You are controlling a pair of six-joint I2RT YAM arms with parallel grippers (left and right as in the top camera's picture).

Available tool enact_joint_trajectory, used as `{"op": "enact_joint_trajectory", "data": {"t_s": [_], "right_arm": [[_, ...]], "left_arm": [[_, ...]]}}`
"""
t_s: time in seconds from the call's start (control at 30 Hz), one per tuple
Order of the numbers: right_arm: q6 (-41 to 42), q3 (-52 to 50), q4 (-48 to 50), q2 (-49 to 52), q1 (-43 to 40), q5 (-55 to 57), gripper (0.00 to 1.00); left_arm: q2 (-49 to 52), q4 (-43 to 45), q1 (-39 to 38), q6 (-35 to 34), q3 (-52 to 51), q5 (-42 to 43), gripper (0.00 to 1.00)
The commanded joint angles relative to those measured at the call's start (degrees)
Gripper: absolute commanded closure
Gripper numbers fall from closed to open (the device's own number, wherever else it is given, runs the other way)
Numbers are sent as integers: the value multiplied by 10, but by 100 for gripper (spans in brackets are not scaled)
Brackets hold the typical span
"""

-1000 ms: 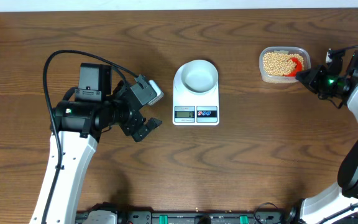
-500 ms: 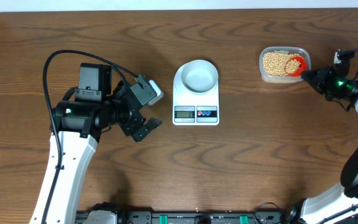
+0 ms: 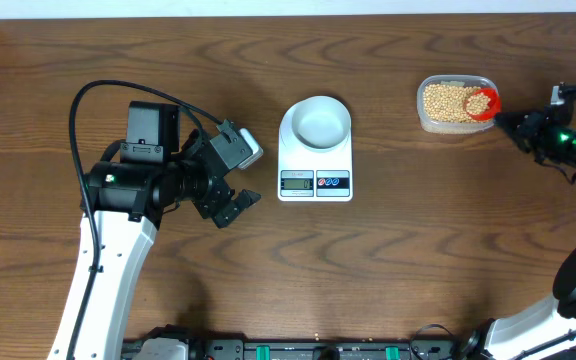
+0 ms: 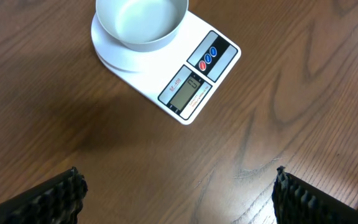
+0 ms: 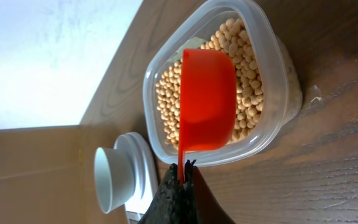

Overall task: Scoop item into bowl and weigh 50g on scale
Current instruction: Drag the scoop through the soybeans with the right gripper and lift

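**Status: Scoop at Tub, Bowl Empty**

The scale (image 3: 315,178) carries the bowl (image 3: 319,122), which is empty, so I have weighed nothing yet. Well right of the scale sits the clear tub (image 3: 420,104). My right gripper (image 5: 182,168) is clenched on the orange scoop (image 3: 480,102) over the beans (image 3: 446,98). Left of the scale, my left gripper (image 4: 178,198) hangs released. Nothing stands between the tub and the scale.

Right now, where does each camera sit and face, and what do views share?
Overhead: above the table, looking down; left tool and right tool show.
Left wrist: looks down at the scale; its open fingers show.
Right wrist: looks along the red scoop into the tub of beans; its shut tool shows.
All share the bowl.
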Motion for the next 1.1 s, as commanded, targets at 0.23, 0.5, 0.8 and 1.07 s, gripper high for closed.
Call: {"op": "enact_joint_trajectory", "data": {"t_s": [0.23,0.5,0.8,1.07], "right_arm": [[21,2,2,5,-28,-91,99],[33,2,2,5,-54,-133,99],[53,2,2,5,-74,-178,99],[70,2,6,5,-74,-191,99]], "left_arm": [[-8,-2,3,-3,9,-1,2],[-8,-2,3,-3,9,-1,2],[-8,-2,3,-3,9,-1,2],[-8,-2,3,-3,9,-1,2]]}}
